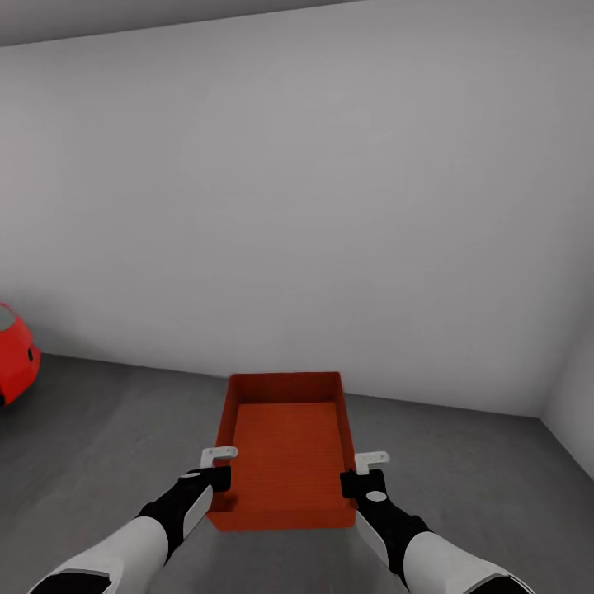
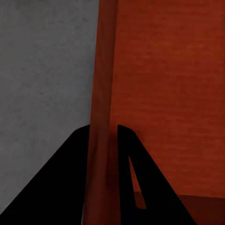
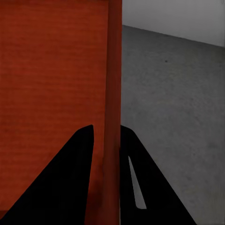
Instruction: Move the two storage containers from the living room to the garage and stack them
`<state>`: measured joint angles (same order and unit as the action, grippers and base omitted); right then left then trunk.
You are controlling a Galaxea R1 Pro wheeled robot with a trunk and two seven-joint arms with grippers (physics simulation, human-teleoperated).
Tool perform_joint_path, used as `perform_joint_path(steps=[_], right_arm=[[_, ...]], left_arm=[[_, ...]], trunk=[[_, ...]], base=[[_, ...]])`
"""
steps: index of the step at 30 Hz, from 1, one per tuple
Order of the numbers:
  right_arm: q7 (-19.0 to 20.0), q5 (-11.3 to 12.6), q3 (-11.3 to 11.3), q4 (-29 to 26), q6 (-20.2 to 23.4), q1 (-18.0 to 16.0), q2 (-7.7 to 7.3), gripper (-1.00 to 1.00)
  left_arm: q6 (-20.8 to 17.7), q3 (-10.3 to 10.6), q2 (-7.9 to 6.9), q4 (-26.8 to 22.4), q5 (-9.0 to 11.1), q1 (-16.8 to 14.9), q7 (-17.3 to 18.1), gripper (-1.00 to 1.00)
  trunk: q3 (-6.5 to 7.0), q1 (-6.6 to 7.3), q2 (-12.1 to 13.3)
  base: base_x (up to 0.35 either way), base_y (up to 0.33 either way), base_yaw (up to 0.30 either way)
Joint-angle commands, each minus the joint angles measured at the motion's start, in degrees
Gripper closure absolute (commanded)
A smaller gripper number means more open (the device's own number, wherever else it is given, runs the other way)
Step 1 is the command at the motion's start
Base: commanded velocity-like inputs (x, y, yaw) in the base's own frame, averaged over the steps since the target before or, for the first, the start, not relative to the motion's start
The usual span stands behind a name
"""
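One red-orange open-top storage container is in front of me in the garage, over the dark grey concrete floor. My left gripper is shut on its left side wall near the front corner. My right gripper is shut on the right side wall. In the left wrist view the thin wall of the container passes between the dark fingers of the left gripper. The right wrist view shows the container pinched the same way by the right gripper. I cannot tell whether the bin rests on the floor.
A light grey wall rises just behind the bin. Part of a red car shows at the left edge. A second wall meets the first at the right corner. Bare floor lies on both sides.
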<state>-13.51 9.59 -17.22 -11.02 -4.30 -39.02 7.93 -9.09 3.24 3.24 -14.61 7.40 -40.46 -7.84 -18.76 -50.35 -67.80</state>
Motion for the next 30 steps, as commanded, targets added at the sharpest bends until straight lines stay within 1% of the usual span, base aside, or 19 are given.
perform_joint_path(steps=[1,2,5,17,30], right_arm=[[0.06,1.30,-0.44,0.12,-0.19,0.00,-0.02,1.00],[0.06,1.30,-0.44,0.12,-0.19,0.00,-0.02,1.00],[0.06,1.30,-0.44,0.12,-0.19,0.00,-0.02,1.00],[0.03,1.30,-0.44,0.12,-0.19,0.00,-0.02,1.00],[0.06,1.30,-0.44,0.12,-0.19,0.00,0.07,1.00]], left_arm=[[2.38,-1.77,-1.14,-0.96,-0.72,-0.06,-4.29,1.00],[2.39,-1.76,-1.56,-0.95,-0.63,-0.06,-4.29,1.00],[2.40,-1.77,-2.02,-0.99,-0.57,-0.06,-4.29,1.00],[2.46,-1.74,-2.18,-1.05,-0.54,-0.06,-4.29,1.00],[2.41,-1.81,-2.19,-1.08,-0.54,-0.06,-4.29,1.00]], trunk=[[-0.08,-0.04,-0.04],[-0.08,-0.04,-0.04],[-0.08,-0.04,-0.04],[-0.08,-0.04,-0.04],[-0.08,-0.04,-0.04]], base=[[0.321,0.010,-0.008],[0.322,0.005,-0.004],[0.322,0.002,-0.002],[0.322,0.000,-0.018],[0.322,0.000,-0.238]])
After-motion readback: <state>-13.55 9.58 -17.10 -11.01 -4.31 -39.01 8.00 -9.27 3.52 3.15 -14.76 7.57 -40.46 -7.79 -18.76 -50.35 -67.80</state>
